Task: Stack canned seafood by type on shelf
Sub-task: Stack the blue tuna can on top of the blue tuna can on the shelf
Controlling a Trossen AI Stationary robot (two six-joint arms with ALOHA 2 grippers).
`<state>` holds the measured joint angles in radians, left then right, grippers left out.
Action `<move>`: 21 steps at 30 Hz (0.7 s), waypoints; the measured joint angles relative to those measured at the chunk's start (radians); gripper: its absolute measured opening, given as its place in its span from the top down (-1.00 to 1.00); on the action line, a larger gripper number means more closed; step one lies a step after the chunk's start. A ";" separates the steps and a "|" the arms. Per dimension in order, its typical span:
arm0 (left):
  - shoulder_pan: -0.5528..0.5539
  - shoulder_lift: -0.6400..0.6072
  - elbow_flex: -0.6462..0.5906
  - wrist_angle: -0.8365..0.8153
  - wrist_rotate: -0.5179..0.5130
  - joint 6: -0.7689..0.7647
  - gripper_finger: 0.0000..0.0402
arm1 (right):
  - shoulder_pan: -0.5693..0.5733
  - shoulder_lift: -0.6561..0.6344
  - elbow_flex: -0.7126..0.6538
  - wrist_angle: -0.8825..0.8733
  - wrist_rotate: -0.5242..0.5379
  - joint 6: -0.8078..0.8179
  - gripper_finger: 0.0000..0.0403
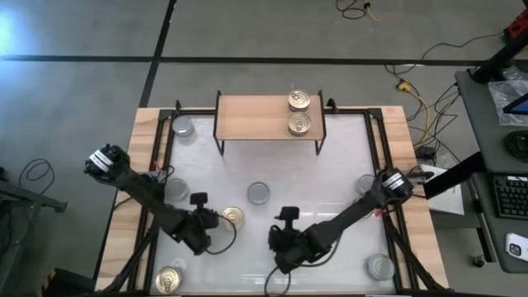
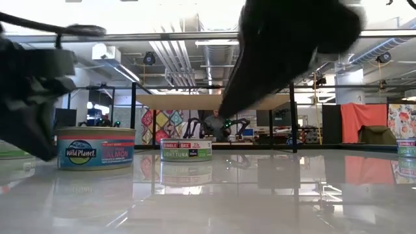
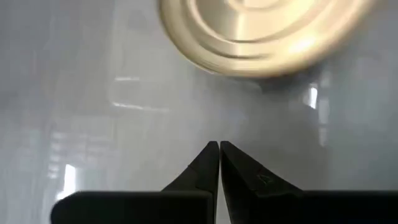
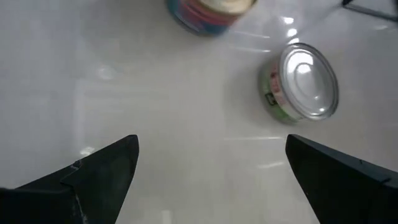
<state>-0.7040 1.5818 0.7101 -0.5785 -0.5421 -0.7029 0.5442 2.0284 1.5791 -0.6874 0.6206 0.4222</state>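
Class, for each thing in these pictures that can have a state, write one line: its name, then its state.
Left gripper: shut, empty, beside a gold tin.
Right gripper: open, empty, above the table.
Shelf: upright, holding two gold tins side by side, unstacked.
Silver tins: upright, loose on the table.

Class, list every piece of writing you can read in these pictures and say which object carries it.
"Wild Planet" and, fainter, "SALMON": blue-and-red labelled short round tin in the low view.
"BUMBLE BEE" (partly legible) and "LIGHT TUNA": green-and-white labelled short round tin.
Red-and-white label on the tin at the right edge: too cut off to read.
Label on the silver-topped tin in the right wrist view: too blurred.
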 joint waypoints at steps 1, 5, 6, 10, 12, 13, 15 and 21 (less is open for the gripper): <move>0.015 0.000 -0.016 0.043 -0.010 0.018 1.00 | -0.007 0.015 -0.005 0.001 0.023 -0.020 -0.98; 0.071 0.002 -0.061 0.228 -0.040 0.097 1.00 | -0.044 0.035 -0.045 0.009 0.035 -0.048 -0.98; 0.083 0.003 -0.072 0.286 -0.040 0.127 1.00 | -0.055 0.029 -0.063 0.029 0.033 -0.047 -0.98; 0.121 0.016 -0.099 0.481 -0.016 0.216 1.00 | -0.067 -0.014 -0.133 0.106 0.034 -0.033 -0.98; 0.133 0.033 -0.100 0.533 -0.013 0.235 1.00 | -0.061 -0.036 -0.159 0.145 0.032 -0.018 -0.98; 0.137 0.042 -0.099 0.558 -0.012 0.244 1.00 | -0.056 -0.049 -0.173 0.160 0.032 -0.005 -0.98; 0.141 0.064 -0.089 0.607 -0.008 0.268 1.00 | -0.046 -0.063 -0.203 0.216 0.025 0.010 -0.98; 0.147 0.173 -0.031 0.718 0.025 0.343 1.00 | -0.022 -0.065 -0.314 0.512 -0.106 0.026 -0.98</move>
<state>-0.5571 1.7552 0.6792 0.1399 -0.5174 -0.3600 0.5224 1.9636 1.2650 -0.1754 0.5144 0.4482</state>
